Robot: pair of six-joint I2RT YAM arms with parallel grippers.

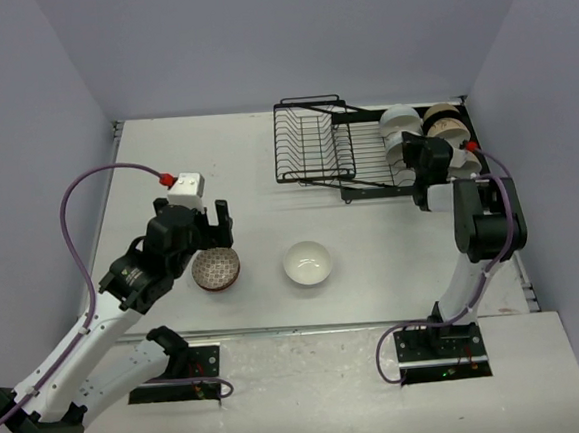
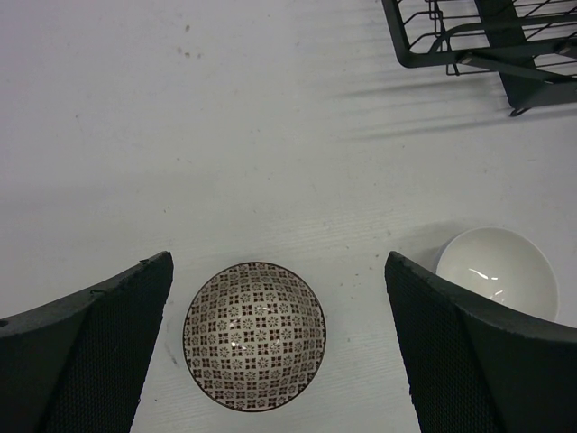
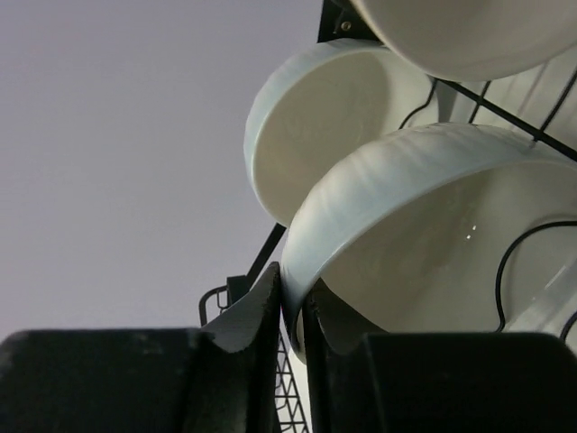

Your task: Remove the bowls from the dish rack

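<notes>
The black wire dish rack stands at the back of the table. Several white and beige bowls stand on edge in its right part. My right gripper is shut on the rim of a white bowl in the rack; another white bowl stands behind it. A reddish-brown patterned bowl and a white bowl sit on the table. My left gripper is open and empty above the patterned bowl, which lies well below its fingers.
A corner of the rack shows at the top right of the left wrist view, and the white bowl at the right. A white box with a red cap is mounted on my left gripper, left of centre. Walls close in the table on three sides.
</notes>
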